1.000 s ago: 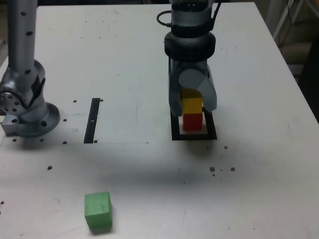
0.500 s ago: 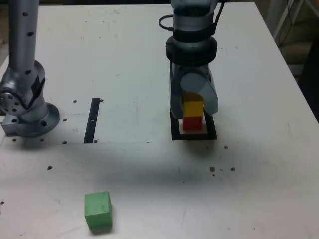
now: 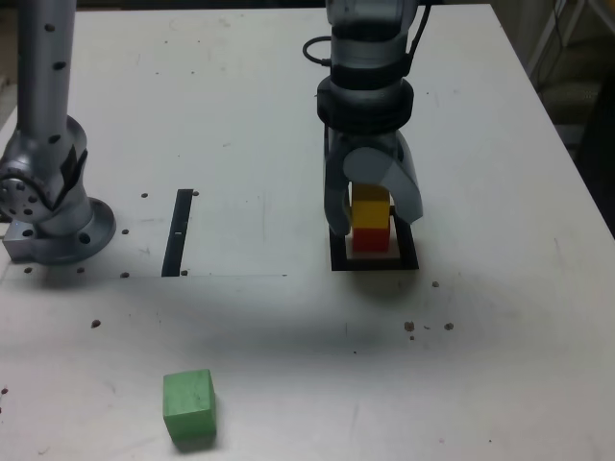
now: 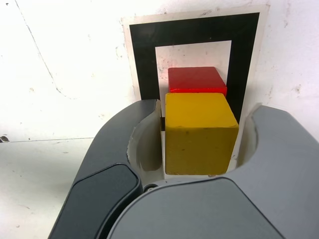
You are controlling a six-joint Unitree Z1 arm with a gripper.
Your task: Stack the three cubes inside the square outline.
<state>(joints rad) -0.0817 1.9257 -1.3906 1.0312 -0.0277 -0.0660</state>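
"What's the biggest thing to look at?" "The counter [image 3: 279,336], carrying everything. Near, on the exterior view's left, the green cube [image 3: 189,404] sits alone, well apart from the rest."

"And the square outline [image 3: 375,264]?" "Farther off, right of centre. It works as a flat target, not a real container: the red cube [image 4: 195,78] is inside its black border, as the base."

"Where's yellow?" "The yellow cube [image 4: 199,134] is on top of the red one, between the fingers [image 4: 205,134]. They're released, with a gap showing on either side of it."

"Why keep them around it?" "Probably just letting go, so they'd need to lift clear without nudging the pile. Green looks like the last one, the cap."
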